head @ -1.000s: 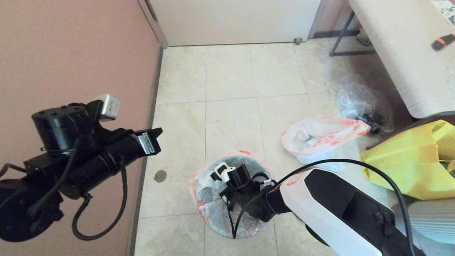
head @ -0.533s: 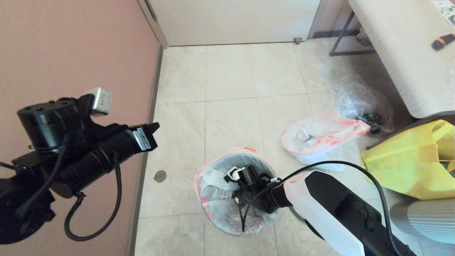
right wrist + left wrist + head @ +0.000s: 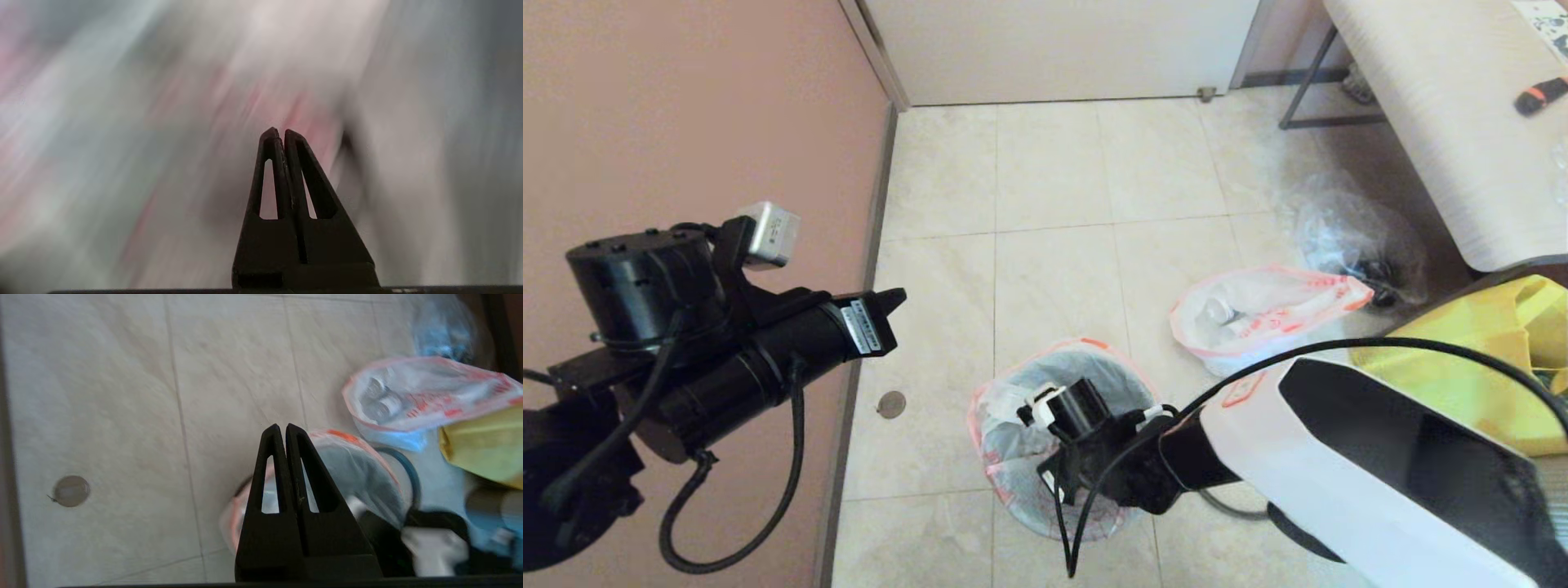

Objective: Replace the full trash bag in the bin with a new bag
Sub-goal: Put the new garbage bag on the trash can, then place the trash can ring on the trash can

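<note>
The bin point(image 3: 1045, 523) stands on the floor tiles, almost wholly covered by the new bag point(image 3: 1005, 445), white with red print, which lines it and folds over its rim. My right arm reaches down into the bag's mouth. The right gripper point(image 3: 282, 132) is shut and empty, close to blurred white and pink plastic. The full trash bag point(image 3: 1270, 314), with bottles showing through, lies on the floor to the bin's far right. My left gripper point(image 3: 892, 300) is shut and empty, held high to the bin's left. The left wrist view shows its tips point(image 3: 282, 426) above the lined bin point(image 3: 244, 485).
A dark rim ring point(image 3: 410, 473) lies on the floor against the bin's right side. A yellow bag point(image 3: 1470, 367) and a clear plastic bag point(image 3: 1356, 237) sit to the right, under a table point(image 3: 1437, 106). A pink wall point(image 3: 686, 122) runs close on the left.
My right forearm has risen nearer the head camera, its wrist staying in the bag's mouth. The bag's left side has pulled in closer to the bin. The left arm shifted slightly.
</note>
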{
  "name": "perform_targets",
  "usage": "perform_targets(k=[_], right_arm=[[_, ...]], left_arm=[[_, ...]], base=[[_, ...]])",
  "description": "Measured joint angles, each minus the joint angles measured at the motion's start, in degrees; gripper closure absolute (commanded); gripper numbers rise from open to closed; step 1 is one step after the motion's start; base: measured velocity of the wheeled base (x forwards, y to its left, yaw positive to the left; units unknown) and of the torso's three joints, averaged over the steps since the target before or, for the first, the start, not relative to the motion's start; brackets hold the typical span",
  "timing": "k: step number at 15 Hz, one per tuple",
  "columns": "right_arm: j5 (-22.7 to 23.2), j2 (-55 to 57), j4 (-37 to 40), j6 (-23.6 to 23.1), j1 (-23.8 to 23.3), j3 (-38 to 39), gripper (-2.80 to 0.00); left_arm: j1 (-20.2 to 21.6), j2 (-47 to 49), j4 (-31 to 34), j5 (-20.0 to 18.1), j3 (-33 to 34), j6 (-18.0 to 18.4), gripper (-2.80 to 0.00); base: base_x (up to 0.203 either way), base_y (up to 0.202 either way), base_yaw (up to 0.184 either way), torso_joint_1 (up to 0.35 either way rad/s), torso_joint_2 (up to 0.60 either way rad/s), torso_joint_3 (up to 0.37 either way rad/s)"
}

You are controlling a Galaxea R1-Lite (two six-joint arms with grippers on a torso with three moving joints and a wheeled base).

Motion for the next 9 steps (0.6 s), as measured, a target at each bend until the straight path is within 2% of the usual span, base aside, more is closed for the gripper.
perform_targets(k=[2,5,7,9], right_arm=[[-0.42,-9.95,0.86,3.21,1.74,12.21,0.0],[-1.3,-25.9,3.07,9.03,1.98,25.3,0.0],[-1.68,-34.52,6.23,12.1,-2.44,32.72,0.0],[-1.54,-39.15,6.49,12.84,-11.73,37.76,0.0]], left_arm=[[-1.43,-0.48,0.92,0.02,0.05,-0.15,0.0],[-2.16,-0.77,1.29,0.02,0.07,-0.19,0.0],[-2.29,-0.83,1.29,0.0,0.07,-0.18,0.0],[-2.32,-0.77,1.32,0.07,0.07,-0.18,0.0]], base=[[0.0,0.0,0.0,0.0,0.0,0.0],[0.0,0.0,0.0,0.0,0.0,0.0],[0.0,0.0,0.0,0.0,0.0,0.0],[0.0,0.0,0.0,0.0,0.0,0.0]])
